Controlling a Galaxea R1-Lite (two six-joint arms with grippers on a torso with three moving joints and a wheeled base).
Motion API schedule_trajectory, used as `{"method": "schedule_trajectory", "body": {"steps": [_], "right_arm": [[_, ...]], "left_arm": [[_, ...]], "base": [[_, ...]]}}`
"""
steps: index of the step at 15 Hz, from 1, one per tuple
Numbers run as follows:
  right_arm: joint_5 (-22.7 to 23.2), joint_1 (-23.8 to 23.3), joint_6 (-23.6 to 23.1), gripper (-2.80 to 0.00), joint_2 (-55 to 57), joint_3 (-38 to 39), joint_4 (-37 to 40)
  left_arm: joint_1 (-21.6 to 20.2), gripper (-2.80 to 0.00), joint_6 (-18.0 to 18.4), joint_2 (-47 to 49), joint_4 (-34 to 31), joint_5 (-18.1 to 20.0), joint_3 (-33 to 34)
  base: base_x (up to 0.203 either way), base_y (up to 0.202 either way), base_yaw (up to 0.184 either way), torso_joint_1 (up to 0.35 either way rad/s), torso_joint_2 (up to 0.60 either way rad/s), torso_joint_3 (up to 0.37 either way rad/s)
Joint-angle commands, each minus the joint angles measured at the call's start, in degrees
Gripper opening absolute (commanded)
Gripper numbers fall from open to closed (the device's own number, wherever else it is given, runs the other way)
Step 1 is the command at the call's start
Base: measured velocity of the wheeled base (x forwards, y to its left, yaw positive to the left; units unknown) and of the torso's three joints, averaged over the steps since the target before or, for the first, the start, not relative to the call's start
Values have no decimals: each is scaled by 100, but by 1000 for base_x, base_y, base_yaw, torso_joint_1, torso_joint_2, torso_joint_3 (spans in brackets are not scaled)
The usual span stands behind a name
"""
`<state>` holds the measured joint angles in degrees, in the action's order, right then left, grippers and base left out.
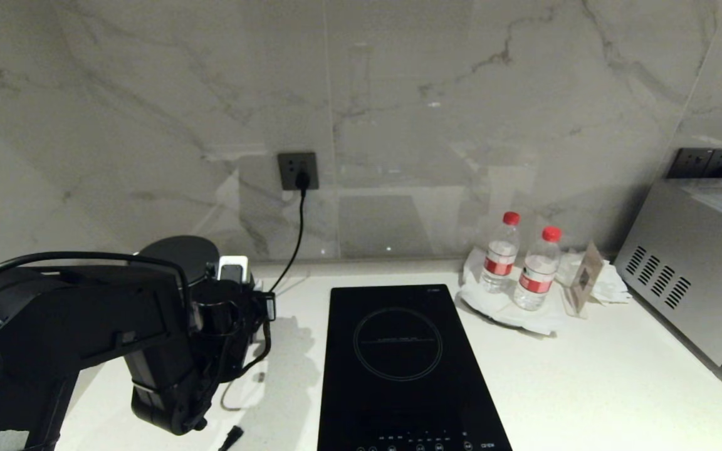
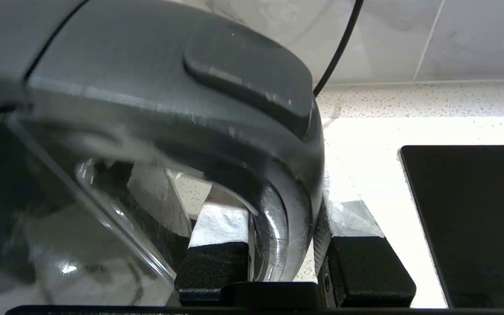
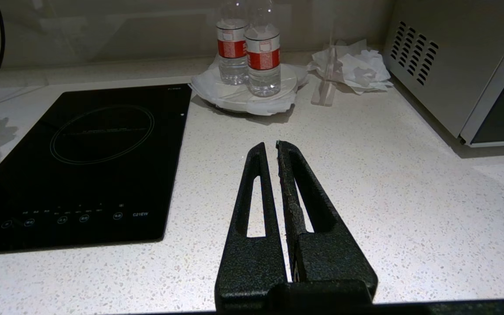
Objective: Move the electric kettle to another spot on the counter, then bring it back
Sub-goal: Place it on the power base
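The electric kettle (image 1: 179, 250), glossy black with a flat round lid, stands at the left of the white counter (image 1: 586, 376), mostly hidden behind my left arm. My left gripper (image 1: 235, 313) reaches it from the front. In the left wrist view the kettle (image 2: 169, 87) fills the picture, and its curved loop handle (image 2: 278, 245) runs between the two fingers of the left gripper (image 2: 285, 218), which is shut on it. Whether the kettle rests on the counter (image 2: 365, 153) cannot be told. My right gripper (image 3: 269, 146) hangs shut and empty over the counter (image 3: 409, 197), right of the hob.
A black induction hob (image 1: 398, 363) lies in the middle of the counter. Two water bottles (image 1: 502, 254) stand on a white tray to the right of its back corner. A steel oven (image 1: 699, 269) stands at the far right. A black cord (image 1: 298, 232) drops from the wall socket (image 1: 298, 170) towards the kettle.
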<state>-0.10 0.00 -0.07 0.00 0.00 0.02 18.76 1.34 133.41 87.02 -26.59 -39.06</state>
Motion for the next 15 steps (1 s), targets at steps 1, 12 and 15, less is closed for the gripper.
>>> {"method": "schedule_trajectory", "body": {"steps": [1,12,15], "right_arm": [[1,0,-1,-280,0,0,-2],[1,-7,7,-280,0,0,4],[1,0,7,-280,0,0,-2]], "left_arm": [[31,-280,-2,-35,65,-12,-5],[31,-280,86,-19,65,-13,-770],[40,-280,94,58,65,-13,-809]], "base": [[0,0,0,0,0,0],[0,0,0,0,0,0],[0,0,0,0,0,0]]}}
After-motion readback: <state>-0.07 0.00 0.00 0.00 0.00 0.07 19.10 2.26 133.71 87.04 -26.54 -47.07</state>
